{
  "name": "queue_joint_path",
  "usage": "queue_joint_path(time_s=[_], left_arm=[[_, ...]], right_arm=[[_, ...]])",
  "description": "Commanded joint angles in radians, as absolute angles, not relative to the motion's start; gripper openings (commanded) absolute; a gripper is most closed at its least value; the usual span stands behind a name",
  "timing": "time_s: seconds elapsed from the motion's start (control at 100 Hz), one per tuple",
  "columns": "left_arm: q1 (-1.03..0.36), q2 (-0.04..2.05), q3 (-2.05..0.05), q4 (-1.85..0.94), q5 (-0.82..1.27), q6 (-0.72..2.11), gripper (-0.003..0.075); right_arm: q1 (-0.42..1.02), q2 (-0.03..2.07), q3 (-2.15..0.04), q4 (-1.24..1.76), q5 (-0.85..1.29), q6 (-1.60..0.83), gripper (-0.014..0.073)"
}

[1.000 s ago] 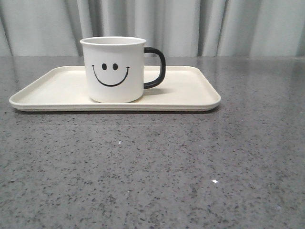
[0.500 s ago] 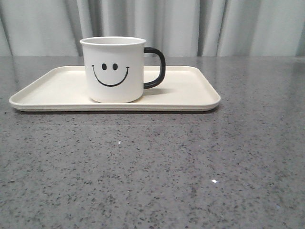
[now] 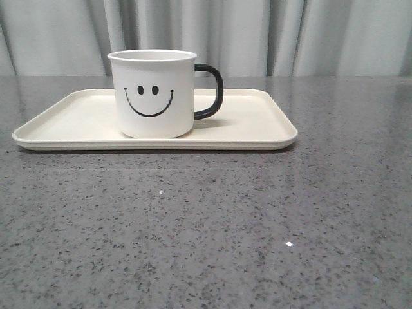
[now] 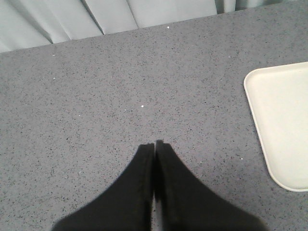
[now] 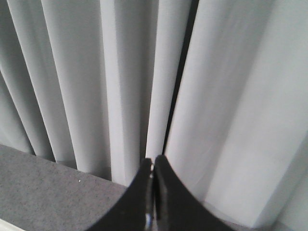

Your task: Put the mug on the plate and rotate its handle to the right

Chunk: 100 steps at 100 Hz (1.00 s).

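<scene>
The white mug (image 3: pixel 153 93) with the black smiley face stands upright on the cream plate (image 3: pixel 77 125), a little left of its middle. Its black handle (image 3: pixel 211 91) points to the right. Neither gripper appears in the front view. In the left wrist view my left gripper (image 4: pixel 154 144) is shut with nothing in it, over bare table, and one end of the plate (image 4: pixel 284 120) lies off to the side. My right gripper (image 5: pixel 153 161) is shut and empty too, pointing at the curtain; the mug is out of both wrist views.
The grey speckled table (image 3: pixel 206 225) stretches out in front of the plate. A pale pleated curtain (image 3: pixel 270 35) hangs behind the table's far edge and fills most of the right wrist view as the curtain (image 5: pixel 216 96).
</scene>
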<state>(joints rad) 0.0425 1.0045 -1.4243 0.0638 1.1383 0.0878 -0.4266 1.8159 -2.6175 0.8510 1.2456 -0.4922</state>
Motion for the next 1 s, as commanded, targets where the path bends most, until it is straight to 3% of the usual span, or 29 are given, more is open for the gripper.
queue_joint_path(time_s=[0.0, 0.49, 0.99], left_arm=[[0.044, 0.995, -1.446, 0.062, 1.064, 0.078, -0.002], [0.044, 0.995, -1.446, 0.062, 1.064, 0.078, -0.002], [0.044, 0.995, -1.446, 0.062, 1.075, 0.078, -0.002]], right_arm=[[-0.444, 1.769, -2.629, 0.898, 1.13, -0.505, -0.0057], [-0.457, 1.711, -2.625, 0.898, 1.029, -0.509, -0.0057], [-0.457, 1.707, -2.346, 1.016, 1.052, -0.649, -0.0057]])
